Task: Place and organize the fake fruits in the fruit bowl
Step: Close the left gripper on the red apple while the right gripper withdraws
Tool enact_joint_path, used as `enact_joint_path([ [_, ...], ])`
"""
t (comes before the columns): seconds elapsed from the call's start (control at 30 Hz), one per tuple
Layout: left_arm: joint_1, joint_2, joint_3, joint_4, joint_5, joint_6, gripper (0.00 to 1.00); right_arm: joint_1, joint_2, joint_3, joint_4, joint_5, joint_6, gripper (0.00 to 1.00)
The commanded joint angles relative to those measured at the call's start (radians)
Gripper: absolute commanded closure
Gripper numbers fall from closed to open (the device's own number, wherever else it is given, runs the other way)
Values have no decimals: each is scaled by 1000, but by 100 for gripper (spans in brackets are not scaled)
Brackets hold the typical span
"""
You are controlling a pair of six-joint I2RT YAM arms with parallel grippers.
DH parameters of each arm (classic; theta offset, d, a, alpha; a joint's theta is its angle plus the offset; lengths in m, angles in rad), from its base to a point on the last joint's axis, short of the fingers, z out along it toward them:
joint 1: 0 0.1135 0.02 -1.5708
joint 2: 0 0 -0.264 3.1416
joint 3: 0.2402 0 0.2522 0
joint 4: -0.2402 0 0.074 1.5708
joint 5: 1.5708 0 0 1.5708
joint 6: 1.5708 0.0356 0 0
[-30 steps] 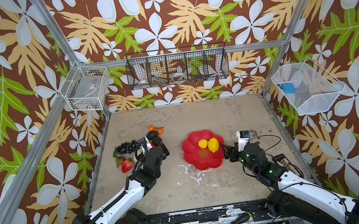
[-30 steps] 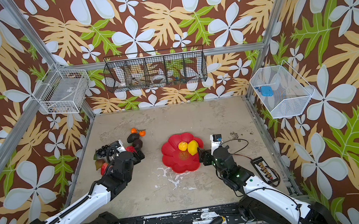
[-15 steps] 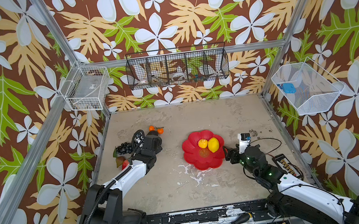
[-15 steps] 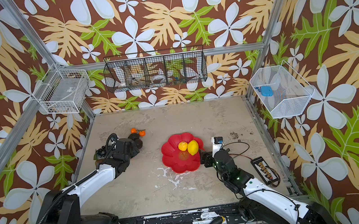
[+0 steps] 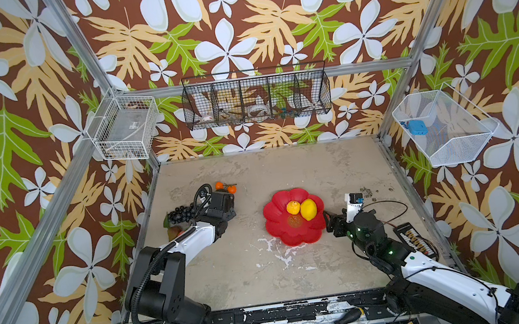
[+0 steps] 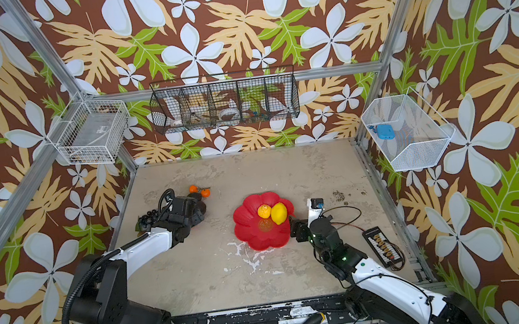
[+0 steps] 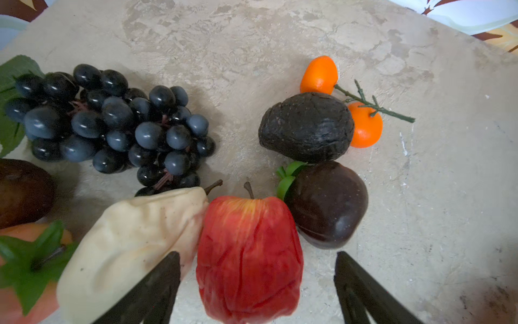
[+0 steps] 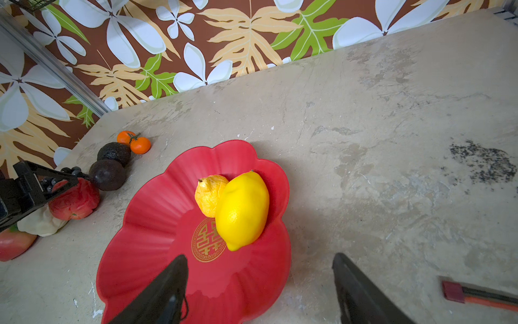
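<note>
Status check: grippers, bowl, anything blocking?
Left gripper open, straddling red apple, not gripping. Right gripper open, empty, at fruit bowl rim. Bowl holds two lemons. Cream piece and dark fruit crowd the apple.

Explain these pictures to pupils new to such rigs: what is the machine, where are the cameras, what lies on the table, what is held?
Two robot arms work at a table, each ending in a two-finger gripper. Both top views look down on everything; the other two come from cameras on the wrists. The red fruit bowl holds a lemon and a smaller yellow fruit. On the table at the left lie black grapes, an avocado, two oranges, a dark round fruit, a cream pear and a red apple. The left gripper is open, fingers either side of the apple, holding nothing. The right gripper is open and empty at the bowl's edge.
</note>
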Motion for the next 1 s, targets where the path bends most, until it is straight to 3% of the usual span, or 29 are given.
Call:
enact_joint_path([
  [0.0,7,17,9,-13,2,3,12,0,-2,2,7,16,2,20],
  [0.33,19,72,26,-1,28,12,18,0,3,0,9,20,2,20],
  [0.67,24,116,33,17,33,17,15,-1,14,2,11,25,4,20],
  [0.97,26,86,1,45,50,10,26,0,18,2,14,25,5,20],
])
